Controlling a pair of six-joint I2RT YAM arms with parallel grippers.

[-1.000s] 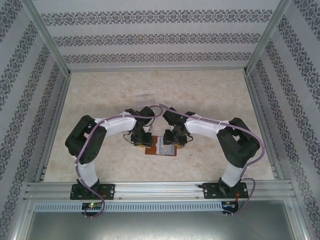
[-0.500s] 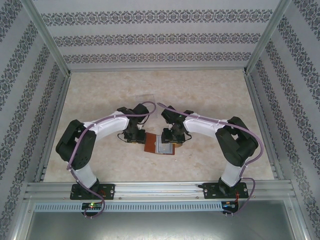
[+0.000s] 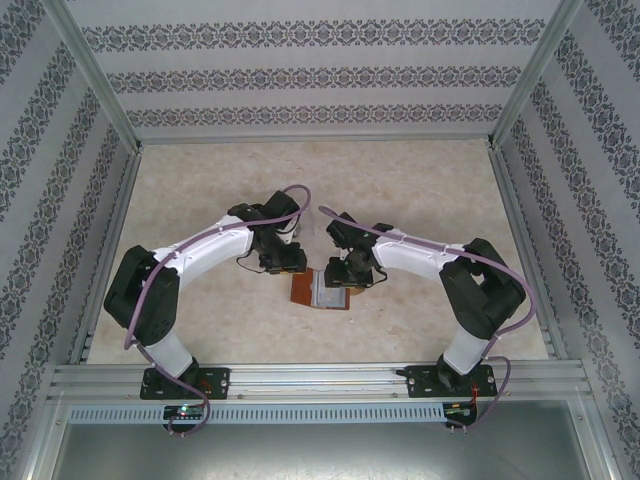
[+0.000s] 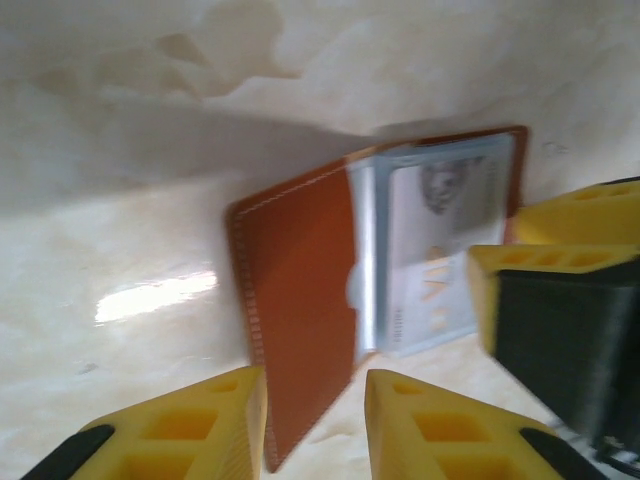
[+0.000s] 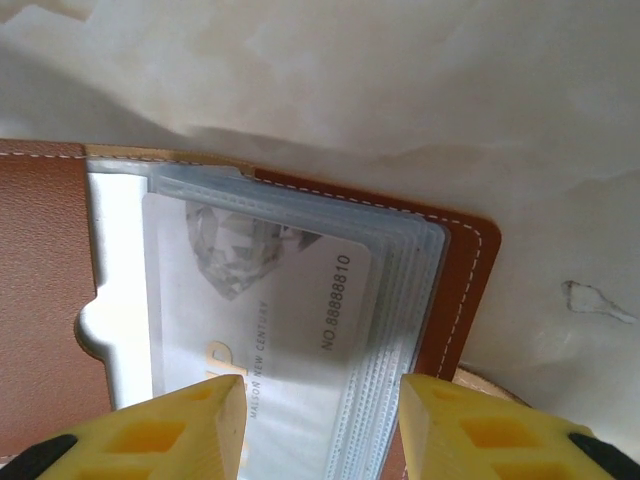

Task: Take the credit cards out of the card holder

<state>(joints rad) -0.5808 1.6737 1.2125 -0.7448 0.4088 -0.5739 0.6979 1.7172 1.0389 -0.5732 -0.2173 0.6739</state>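
Observation:
The brown card holder (image 3: 303, 291) lies open on the pale table between my two grippers. Its brown flap (image 4: 300, 290) is spread flat beside a stack of clear sleeves (image 5: 400, 300). One pale credit card (image 5: 290, 290) with a diamond picture and dark numbers sits in the top sleeve; the same card (image 4: 440, 250) is blurred in the left wrist view. My left gripper (image 4: 315, 420) is open, and the flap's near corner shows in the gap between its yellow fingers. Hovering over the sleeves and the card, my right gripper (image 5: 322, 420) is open too.
Patterned walls (image 3: 60, 200) on aluminium posts close in the table on three sides. A metal rail (image 3: 320, 378) runs along the near edge by the arm bases. My right gripper's yellow fingers (image 4: 560, 260) stand over the sleeve side of the holder.
My left gripper has drawn back from the holder's left edge toward the far side, its elbow swinging left, and its jaws have narrowed a little. The right gripper has stayed over the sleeves.

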